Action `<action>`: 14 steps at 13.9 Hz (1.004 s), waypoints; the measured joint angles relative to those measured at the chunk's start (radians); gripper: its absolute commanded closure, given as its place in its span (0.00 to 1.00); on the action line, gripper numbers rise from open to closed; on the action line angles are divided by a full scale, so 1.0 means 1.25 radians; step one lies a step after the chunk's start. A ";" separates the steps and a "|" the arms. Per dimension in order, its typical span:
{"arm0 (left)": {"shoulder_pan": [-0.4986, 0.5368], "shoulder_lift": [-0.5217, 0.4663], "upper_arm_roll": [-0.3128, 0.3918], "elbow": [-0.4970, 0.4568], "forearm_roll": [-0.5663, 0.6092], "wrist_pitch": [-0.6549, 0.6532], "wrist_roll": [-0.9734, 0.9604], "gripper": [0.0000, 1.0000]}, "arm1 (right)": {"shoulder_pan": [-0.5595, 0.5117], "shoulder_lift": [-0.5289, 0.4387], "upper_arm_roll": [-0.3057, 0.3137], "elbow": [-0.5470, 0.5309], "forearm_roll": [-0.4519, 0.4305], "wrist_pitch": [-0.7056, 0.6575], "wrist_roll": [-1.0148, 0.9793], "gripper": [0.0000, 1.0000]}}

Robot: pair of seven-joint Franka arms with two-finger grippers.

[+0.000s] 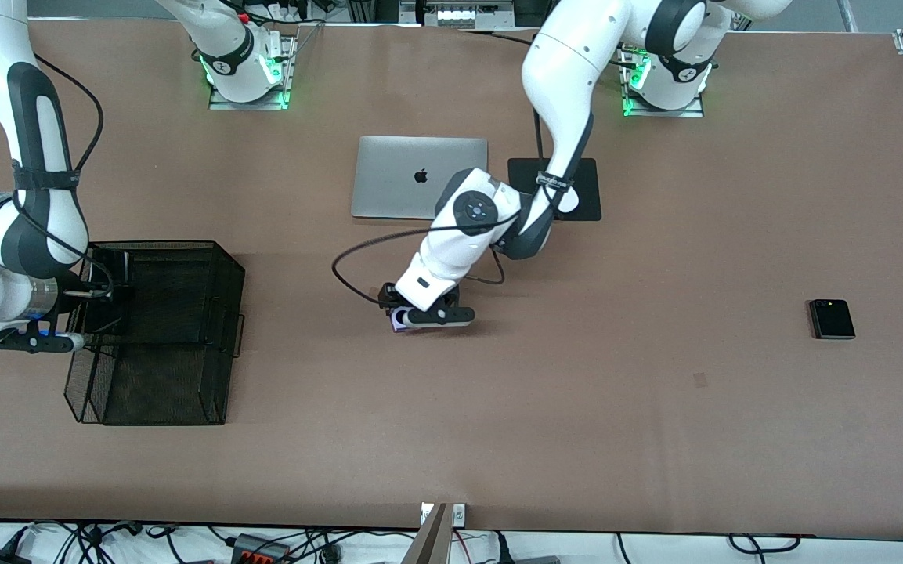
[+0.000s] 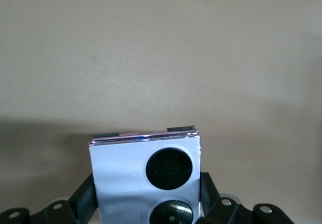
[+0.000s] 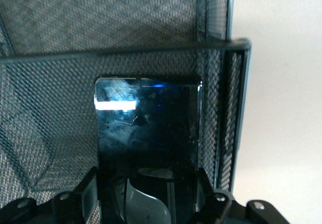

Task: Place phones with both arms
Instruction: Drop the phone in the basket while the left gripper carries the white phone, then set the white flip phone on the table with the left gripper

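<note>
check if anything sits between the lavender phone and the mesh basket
Nothing visible does. The left end effector holds the lavender phone mid-table, and only bare table lies between it and the mesh basket. The laptop lies farther from the camera, off that line.

Laptop (image 1: 418, 177) mid-bench near the arm bases, beside a mat (image 1: 584, 188) toward the left arm's side. Mesh basket (image 1: 155, 333) at the right arm's end, one phone (image 3: 147, 148) inside it. Second phone (image 1: 401, 319) nearer the front camera than the laptop; third phone (image 1: 832, 319) well apart on the left arm's side.
</note>
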 measured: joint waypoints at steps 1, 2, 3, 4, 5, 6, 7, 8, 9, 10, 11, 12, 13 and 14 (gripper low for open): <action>-0.008 0.002 0.007 0.001 0.000 -0.014 0.033 0.41 | 0.000 0.001 0.001 0.000 0.000 0.007 -0.002 0.42; -0.015 0.005 0.021 0.003 0.000 -0.040 0.063 0.41 | 0.000 0.001 0.001 0.000 0.000 0.009 -0.003 0.00; -0.021 0.009 0.041 0.007 0.000 -0.070 0.090 0.41 | 0.000 0.002 0.001 0.000 0.000 0.011 -0.003 0.00; -0.025 0.013 0.058 0.013 0.000 -0.098 0.113 0.41 | -0.001 0.003 0.001 0.000 0.000 0.012 -0.003 0.00; -0.026 0.018 0.067 0.021 0.000 -0.112 0.126 0.41 | -0.003 0.005 0.001 0.000 0.000 0.013 -0.003 0.00; -0.028 0.024 0.072 0.028 0.000 -0.117 0.132 0.39 | -0.004 0.005 0.001 0.002 0.001 0.013 -0.003 0.00; -0.030 0.030 0.073 0.034 0.000 -0.118 0.135 0.39 | -0.005 0.003 0.001 0.006 0.001 0.013 -0.003 0.00; -0.032 0.036 0.073 0.037 0.000 -0.118 0.136 0.36 | -0.005 -0.003 0.004 0.010 0.001 0.011 -0.003 0.00; -0.035 0.041 0.074 0.039 0.000 -0.118 0.136 0.34 | -0.004 -0.013 0.008 0.015 0.002 0.004 -0.003 0.00; -0.037 0.046 0.074 0.041 0.000 -0.118 0.136 0.34 | -0.004 -0.025 0.015 0.025 0.002 -0.003 -0.003 0.00; -0.039 0.051 0.075 0.042 0.000 -0.118 0.136 0.30 | -0.004 -0.038 0.028 0.040 0.002 -0.012 -0.003 0.00; -0.039 0.053 0.076 0.043 0.000 -0.118 0.136 0.22 | -0.003 -0.051 0.044 0.056 0.002 -0.020 -0.003 0.00; -0.039 0.054 0.076 0.043 0.000 -0.118 0.136 0.13 | -0.002 -0.061 0.060 0.071 0.002 -0.024 -0.003 0.00; -0.039 0.055 0.077 0.043 0.000 -0.118 0.136 0.00 | -0.001 -0.070 0.078 0.083 0.003 -0.027 -0.001 0.00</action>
